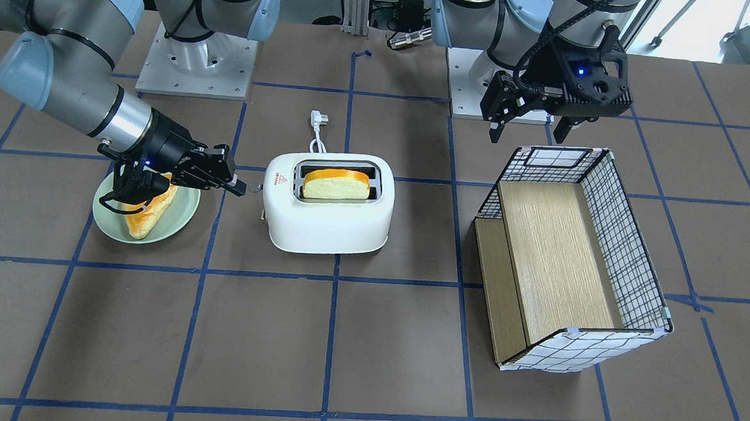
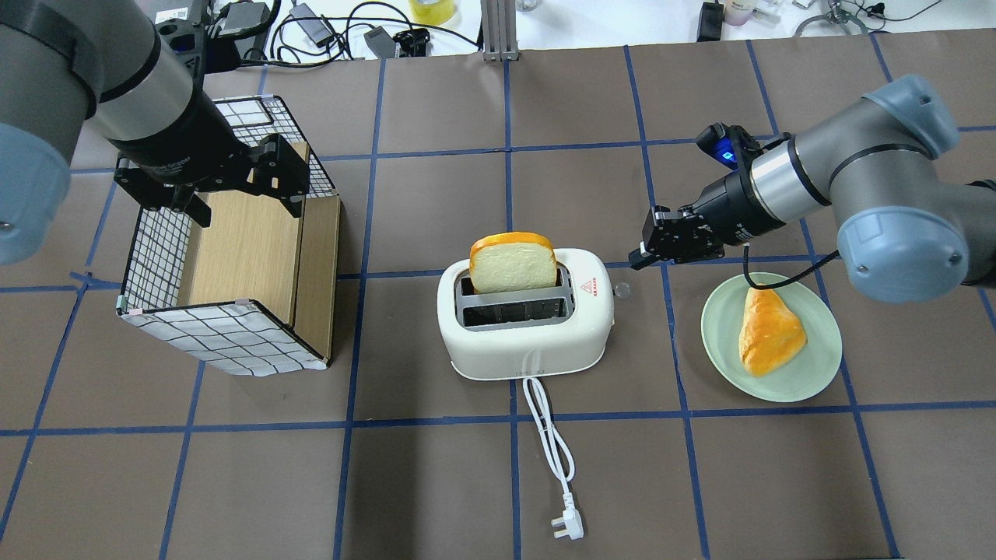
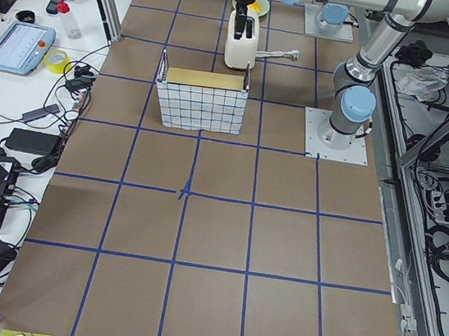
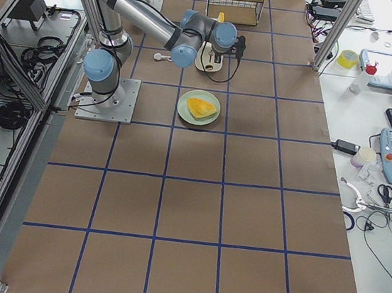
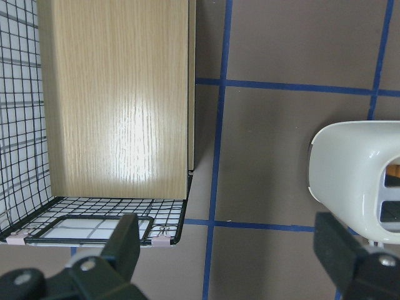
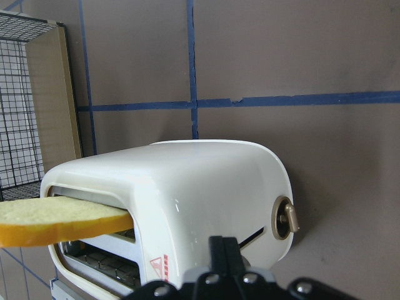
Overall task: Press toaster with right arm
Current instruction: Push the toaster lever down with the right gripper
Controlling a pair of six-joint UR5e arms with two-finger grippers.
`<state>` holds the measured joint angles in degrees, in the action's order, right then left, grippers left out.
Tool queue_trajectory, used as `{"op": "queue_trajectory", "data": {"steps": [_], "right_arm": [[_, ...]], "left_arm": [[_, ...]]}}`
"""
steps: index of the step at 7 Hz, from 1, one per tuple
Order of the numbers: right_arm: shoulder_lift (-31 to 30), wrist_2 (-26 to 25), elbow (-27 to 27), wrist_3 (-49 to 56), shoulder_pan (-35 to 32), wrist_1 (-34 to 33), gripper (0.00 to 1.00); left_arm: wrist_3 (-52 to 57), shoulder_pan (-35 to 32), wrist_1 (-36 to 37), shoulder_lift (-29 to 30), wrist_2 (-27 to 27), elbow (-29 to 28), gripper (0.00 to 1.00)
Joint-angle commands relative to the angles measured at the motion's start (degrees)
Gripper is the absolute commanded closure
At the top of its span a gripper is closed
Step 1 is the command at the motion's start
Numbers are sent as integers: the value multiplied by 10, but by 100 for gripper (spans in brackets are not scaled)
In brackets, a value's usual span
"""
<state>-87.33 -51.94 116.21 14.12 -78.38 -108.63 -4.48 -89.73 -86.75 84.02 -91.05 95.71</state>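
The white toaster (image 1: 329, 224) stands mid-table with a bread slice (image 1: 336, 184) upright in one slot; it also shows in the overhead view (image 2: 529, 346) and the right wrist view (image 6: 206, 181). Its small side lever (image 2: 620, 292) faces my right arm and sits at the top of its slot (image 6: 286, 217). My right gripper (image 2: 638, 262) is shut and empty, its tip just above and beside the lever (image 1: 255, 187), not visibly touching it. My left gripper (image 2: 245, 204) is open and empty, hovering over the checked wire-pattern box (image 2: 233, 264).
A pale green plate (image 2: 809, 373) with a piece of bread (image 2: 766, 330) lies under my right wrist. The toaster's white cord and plug (image 2: 564, 525) trail toward the robot's side. The box (image 1: 571, 259) stands apart from the toaster.
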Motion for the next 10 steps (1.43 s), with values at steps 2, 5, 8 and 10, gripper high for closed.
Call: {"op": "queue_trajectory", "data": {"steps": [2, 5, 8, 10], "right_arm": [[1, 2, 13, 0, -7, 6, 100], [13, 3, 20, -1, -8, 4, 100], [31, 3, 35, 6, -8, -10, 100], [43, 0, 53, 6, -9, -55, 100]], "left_arm": [[0, 0, 0, 0, 0, 0, 0], [0, 0, 0, 0, 1, 0, 0], [0, 0, 0, 0, 0, 0, 0], [0, 0, 0, 0, 0, 0, 0]]}}
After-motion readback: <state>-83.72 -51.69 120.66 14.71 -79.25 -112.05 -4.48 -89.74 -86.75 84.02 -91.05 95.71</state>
